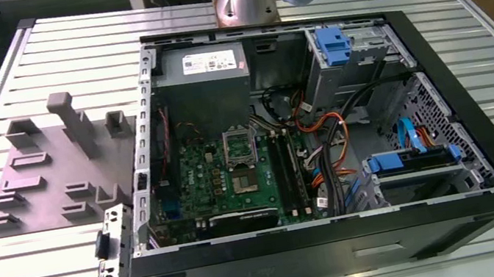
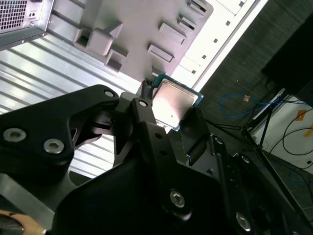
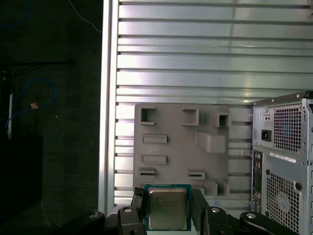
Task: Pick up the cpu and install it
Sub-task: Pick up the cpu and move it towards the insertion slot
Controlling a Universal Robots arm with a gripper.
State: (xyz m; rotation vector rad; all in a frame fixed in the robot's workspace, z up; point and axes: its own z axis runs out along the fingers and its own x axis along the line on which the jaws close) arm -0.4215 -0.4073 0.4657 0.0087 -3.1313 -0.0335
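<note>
Gripper [image 3: 167, 206] pinches the cpu [image 3: 167, 209] by 2 edges (print unreadable).

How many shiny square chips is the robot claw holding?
1. The cpu sits clamped in the gripper, seen in both wrist views, with the grey fixture plate beyond it. One stacked underneath would be hidden.

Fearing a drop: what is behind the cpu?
In the first wrist view, a grey fixture plate on the slatted table; the cpu, held between the jaws, hides part of the plate.
</note>
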